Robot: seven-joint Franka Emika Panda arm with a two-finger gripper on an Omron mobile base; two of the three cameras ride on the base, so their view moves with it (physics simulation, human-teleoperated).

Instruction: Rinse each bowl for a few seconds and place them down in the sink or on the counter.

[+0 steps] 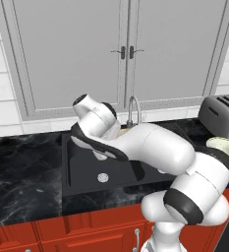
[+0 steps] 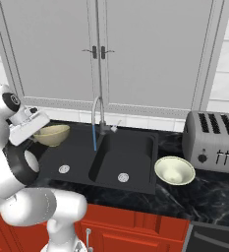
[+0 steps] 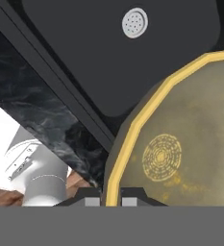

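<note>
hand view shows the gripper (image 3: 106,198) pinching the rim of the tan-gold mottled bowl (image 3: 180,144), held over the matte black sink (image 2: 76,162), probably heading for the faucet's water stream (image 2: 94,138).

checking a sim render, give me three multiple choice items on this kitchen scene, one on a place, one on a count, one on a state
1. Where does the cream bowl sit?
A. in the left basin
B. on the counter between the sink and the toaster
C. on top of the toaster

2. How many round drains show in the sink?
A. one
B. two
C. three

3. What is the end effector doing?
A. shut on the tan bowl at its rim
B. open above the faucet
C. holding the cream bowl

Answers:
1 B, it rests on the black top right of the sink.
2 B, one drain per basin in the right base view.
3 A, the hand view shows the fingertips either side of the yellow rim.
</note>
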